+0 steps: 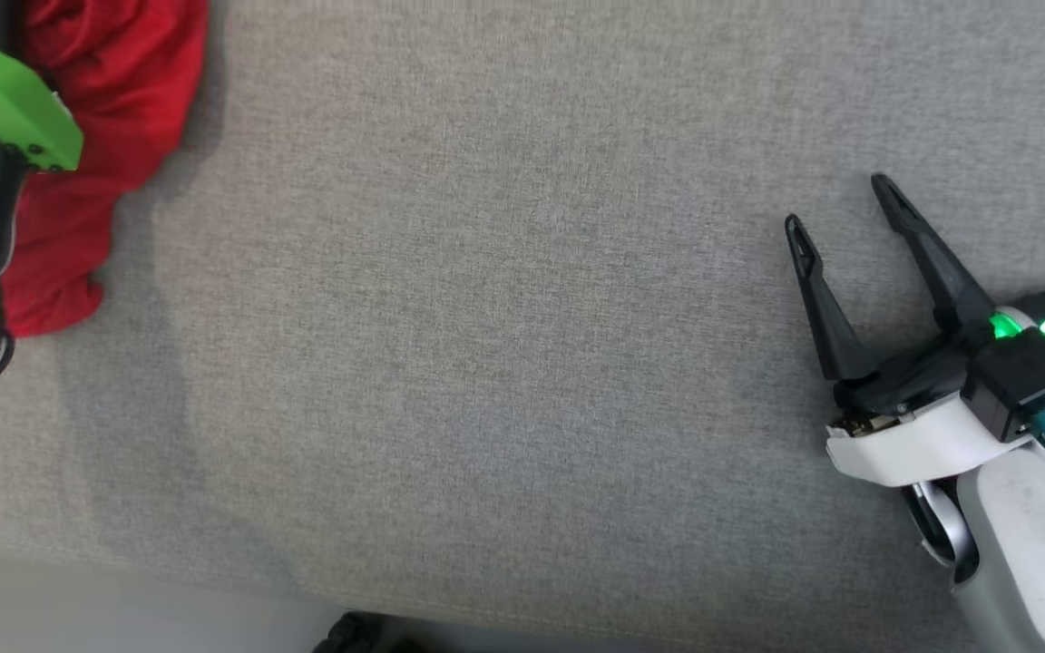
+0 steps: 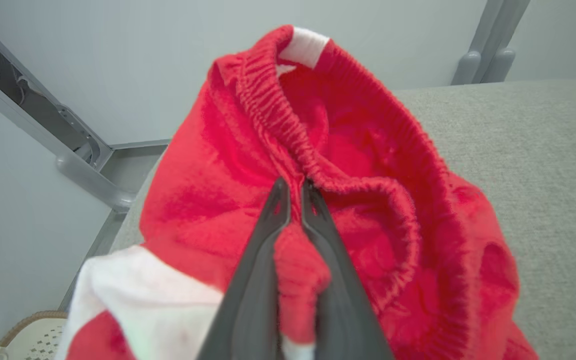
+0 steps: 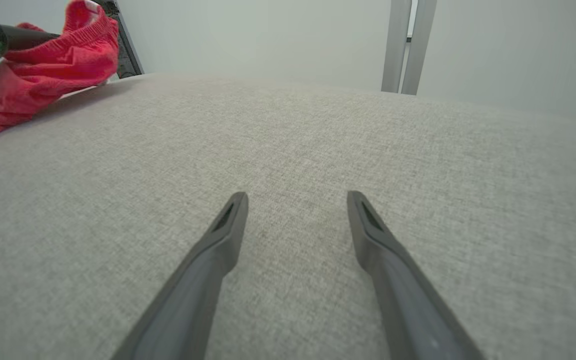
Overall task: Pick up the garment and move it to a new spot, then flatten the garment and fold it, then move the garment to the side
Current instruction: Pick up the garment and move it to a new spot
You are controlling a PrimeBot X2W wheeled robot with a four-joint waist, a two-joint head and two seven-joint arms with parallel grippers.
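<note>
Grey fabric tabletop (image 1: 486,317), pale wall (image 3: 268,40)

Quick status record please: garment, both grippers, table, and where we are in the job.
garment: red with white patches, bunched at the table's far left, not flattened
left gripper: shut on garment, beside the elastic waistband
right gripper: open, holding nothing, over bare table on the right
table: gray fabric surface
stage: garment gripped; flattening and folding not yet done
</note>
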